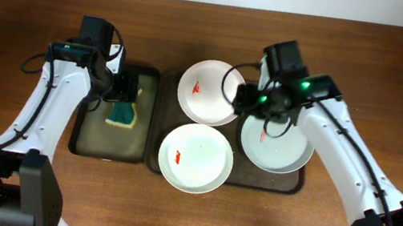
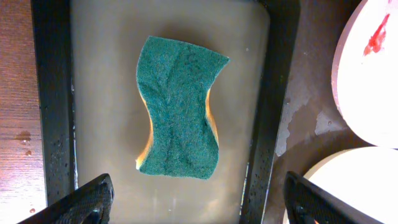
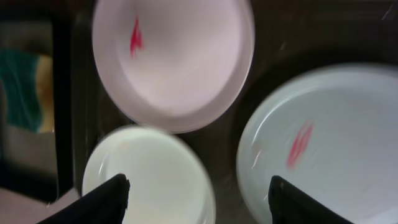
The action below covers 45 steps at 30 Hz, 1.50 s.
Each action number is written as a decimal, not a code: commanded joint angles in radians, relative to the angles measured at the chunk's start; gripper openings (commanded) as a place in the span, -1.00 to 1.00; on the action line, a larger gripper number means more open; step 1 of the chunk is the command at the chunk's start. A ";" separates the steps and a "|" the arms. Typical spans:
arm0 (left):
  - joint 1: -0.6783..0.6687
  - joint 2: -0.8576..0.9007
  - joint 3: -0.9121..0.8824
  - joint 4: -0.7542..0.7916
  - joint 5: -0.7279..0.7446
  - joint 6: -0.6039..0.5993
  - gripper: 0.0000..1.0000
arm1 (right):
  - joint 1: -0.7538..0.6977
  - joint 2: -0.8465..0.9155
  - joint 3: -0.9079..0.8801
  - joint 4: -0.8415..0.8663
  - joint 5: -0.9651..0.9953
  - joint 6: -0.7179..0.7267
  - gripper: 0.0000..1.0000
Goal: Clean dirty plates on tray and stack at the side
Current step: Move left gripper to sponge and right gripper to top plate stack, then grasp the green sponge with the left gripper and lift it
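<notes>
Three white dirty plates lie on the large dark tray (image 1: 159, 126): one at the back left (image 1: 206, 91), one at the front (image 1: 196, 158) and one at the right (image 1: 281, 148). Each has a red smear. My right gripper (image 1: 248, 100) hovers open and empty above the tray, between the plates. In the right wrist view it (image 3: 199, 202) sits over the gap between the front plate (image 3: 149, 177) and the right plate (image 3: 323, 143), with the back plate (image 3: 180, 56) ahead. My left gripper (image 1: 120, 88) is open and empty above the sponge (image 2: 179, 115).
The green-yellow sponge (image 1: 122, 114) lies in the smaller dark tray (image 1: 87, 142), left of the large tray. Its wet floor and rim (image 2: 53, 99) show in the left wrist view, with two plates (image 2: 373, 74) at the right edge. Brown wooden table (image 1: 399, 96) lies all round.
</notes>
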 commanded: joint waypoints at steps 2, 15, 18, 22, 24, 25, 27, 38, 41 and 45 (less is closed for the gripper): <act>-0.003 0.009 -0.006 -0.001 0.003 -0.003 0.67 | -0.031 0.045 0.011 0.059 -0.008 -0.072 0.26; -0.003 0.009 -0.008 -0.002 0.003 -0.003 0.60 | -0.143 0.244 0.011 0.249 -0.175 -0.148 -0.07; -0.003 0.009 -0.008 -0.002 0.003 -0.003 0.60 | -0.146 0.301 0.011 0.281 -0.179 -0.150 -0.05; -0.003 0.009 -0.008 -0.002 0.003 -0.003 0.59 | -0.146 0.352 0.010 0.334 -0.218 -0.150 -0.47; -0.003 0.009 -0.008 0.002 0.003 -0.003 0.58 | -0.146 0.352 0.010 0.333 -0.218 -0.145 -0.58; -0.003 0.010 -0.008 0.004 0.002 -0.003 0.59 | -0.145 0.352 0.008 0.333 -0.219 -0.138 -0.57; -0.003 0.010 -0.008 0.007 -0.004 -0.003 0.58 | -0.131 0.357 0.003 0.346 -0.188 -0.139 -0.51; -0.003 0.011 -0.008 0.009 -0.005 -0.003 0.58 | -0.114 0.431 0.003 0.402 -0.155 -0.135 -0.64; -0.003 0.011 -0.008 0.009 -0.005 -0.003 0.62 | -0.128 0.430 0.004 0.408 -0.222 -0.135 -0.68; -0.003 0.011 -0.008 0.008 -0.005 -0.003 0.62 | -0.182 0.429 0.008 0.409 -0.389 -0.136 -0.57</act>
